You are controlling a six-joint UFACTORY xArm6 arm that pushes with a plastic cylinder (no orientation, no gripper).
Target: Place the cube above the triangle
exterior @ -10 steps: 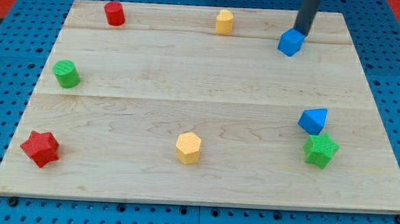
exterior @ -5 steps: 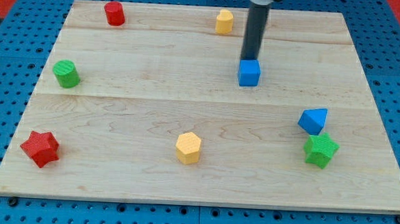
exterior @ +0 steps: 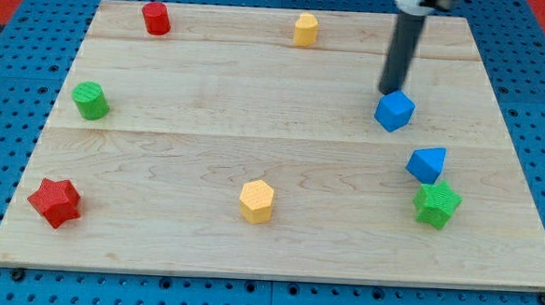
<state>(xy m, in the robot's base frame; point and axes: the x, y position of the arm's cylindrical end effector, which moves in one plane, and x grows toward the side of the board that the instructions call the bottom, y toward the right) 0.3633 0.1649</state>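
Blue cube (exterior: 394,111) sits toward the view's right on the wooden board (exterior: 254,142), with my tip (exterior: 389,92) touching its upper-left edge. I carry no pincer, only the rod. Blue triangle (exterior: 427,164) lies just below-right of the cube, near but apart, with the green star (exterior: 436,203) beneath it.

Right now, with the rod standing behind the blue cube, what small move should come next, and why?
Probably a short push toward the view's right and slightly down. My tip sits at the top-left edge of the blue cube, which lies up and to the left of the blue triangle, not touching it. The cube is not quite straight above the triangle, so a small nudge rightward should line it up.
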